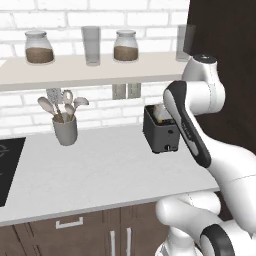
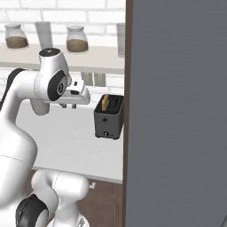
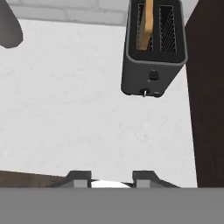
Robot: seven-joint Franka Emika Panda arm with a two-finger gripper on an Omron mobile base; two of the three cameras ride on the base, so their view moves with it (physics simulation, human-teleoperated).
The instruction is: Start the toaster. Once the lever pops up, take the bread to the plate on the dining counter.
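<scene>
Now I'm hovering my claw [image 3: 111, 180], tips parted and gripping nothing, well short of the toaster [image 3: 153, 52] at upper right, bread [image 3: 148, 22] standing in its slot; I'm not lined up squarely on the front lever.

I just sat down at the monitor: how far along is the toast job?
Little looks done. The bread sits in the left slot of the toaster on the worktop. The gripper, empty, hangs short of the toaster's front. Whether it has been started can't be told. Left: lifting the bread out and carrying it to the plate.
</scene>
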